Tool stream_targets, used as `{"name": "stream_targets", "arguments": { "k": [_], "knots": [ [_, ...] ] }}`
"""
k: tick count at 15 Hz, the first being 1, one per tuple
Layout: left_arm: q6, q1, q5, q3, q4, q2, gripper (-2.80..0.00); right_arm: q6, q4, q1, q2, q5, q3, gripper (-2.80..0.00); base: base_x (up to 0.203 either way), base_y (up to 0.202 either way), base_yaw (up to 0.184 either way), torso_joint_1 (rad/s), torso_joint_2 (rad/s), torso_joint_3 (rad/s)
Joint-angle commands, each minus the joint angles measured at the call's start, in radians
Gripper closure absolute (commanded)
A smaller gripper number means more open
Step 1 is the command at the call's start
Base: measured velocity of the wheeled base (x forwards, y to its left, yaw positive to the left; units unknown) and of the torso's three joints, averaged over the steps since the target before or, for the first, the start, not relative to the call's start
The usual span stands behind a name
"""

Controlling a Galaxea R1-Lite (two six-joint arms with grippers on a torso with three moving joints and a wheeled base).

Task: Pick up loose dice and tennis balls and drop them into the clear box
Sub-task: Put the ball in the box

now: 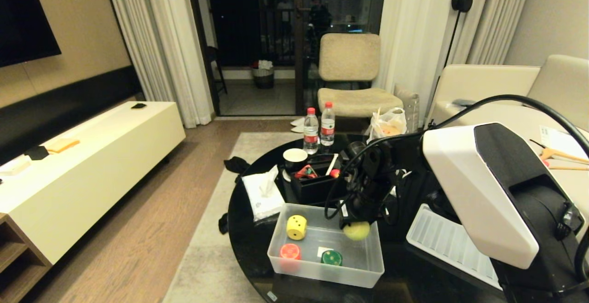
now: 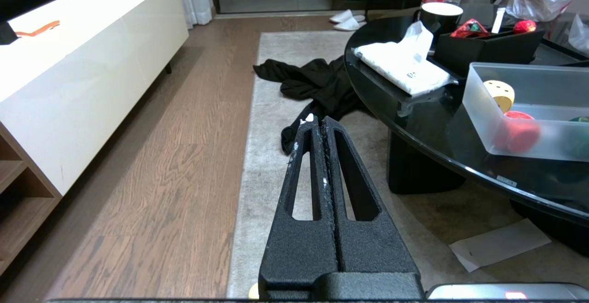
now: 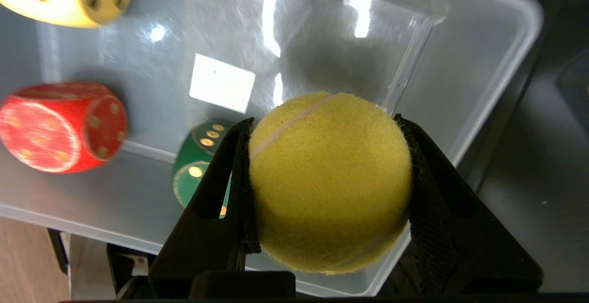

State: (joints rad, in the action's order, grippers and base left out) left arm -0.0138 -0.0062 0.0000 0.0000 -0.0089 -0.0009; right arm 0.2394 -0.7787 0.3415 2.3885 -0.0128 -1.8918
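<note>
R gripper (image 3: 329, 201) clamps tennis ball (image 3: 329, 181) over clear box (image 1: 370, 275), near its right wall. Box sits at table (image 1: 248, 247) front edge w/ 3 dice inside: red (image 1: 290, 251), green (image 1: 331, 258), yellow (image 1: 297, 227). L gripper (image 2: 316, 128) pressed closed, off table's left side.

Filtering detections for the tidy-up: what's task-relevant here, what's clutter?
Job: tennis ball held in right gripper over clear box; yellow die, red die, green die inside.

Clutter: tissue pack, black organiser, water bottles, mug.
</note>
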Motion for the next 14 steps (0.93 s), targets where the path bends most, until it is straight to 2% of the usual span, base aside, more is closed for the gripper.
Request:
{"name": "stream_targets", "arguments": {
  "k": [1,14],
  "knots": [
    [0.000,0.000,0.000,0.002,0.000,0.001,0.00,0.001,0.003,0.001,0.011,-0.001,0.025,0.00,0.000,0.000,0.000,0.000,0.00,0.000],
    [-0.002,0.000,0.000,0.002,0.000,0.001,0.00,0.017,0.041,0.019,0.085,-0.001,0.080,0.00,0.000,0.000,0.000,0.000,0.00,0.000]
  ]
}}
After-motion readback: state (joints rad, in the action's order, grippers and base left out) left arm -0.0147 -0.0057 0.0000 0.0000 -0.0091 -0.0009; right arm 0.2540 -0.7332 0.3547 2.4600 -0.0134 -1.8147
